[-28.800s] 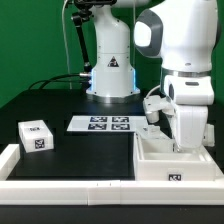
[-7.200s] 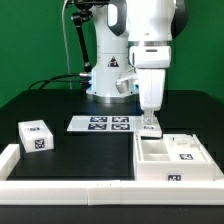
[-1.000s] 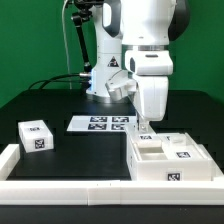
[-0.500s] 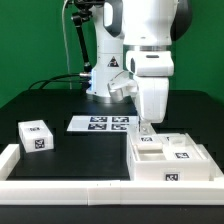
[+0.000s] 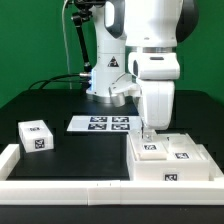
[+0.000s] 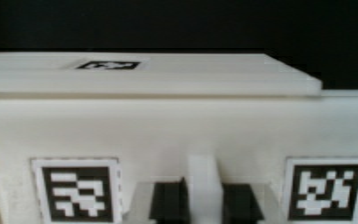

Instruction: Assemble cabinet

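Jaws stand narrow at the cabinet (image 5: 172, 163). In the wrist view one dark finger (image 6: 167, 203) shows on either side of the thin upright white handle of a tagged panel, and they seem to pinch it, though the contact itself is blurred. In the exterior view the cabinet sits on the tabletop (image 5: 60, 105) at about 4 o'clock, its front close against the rail (image 5: 70, 186) that runs along 6 o'clock. The arm is at the cabinet's corner at 10 o'clock. The cabinet looks like a stiff, hollow plastic shell, probably light for its bulk, with smooth and likely slippery faces. The whole body is far too broad for the jaws, so the thin walls and ribs are the only sensible holds, taken low and square so that the wall does not twist out. A hold so far from the middle would tip the cabinet if it were lifted, so sliding it along the tabletop with the rail as a stop looks safer. Two tagged panels sit in its top, and whether they are loose cannot be told, so it should stay level. A small block (image 5: 36, 136) sits well apart at 8 o'clock, and the marker board (image 5: 102, 124) lies near the centre.
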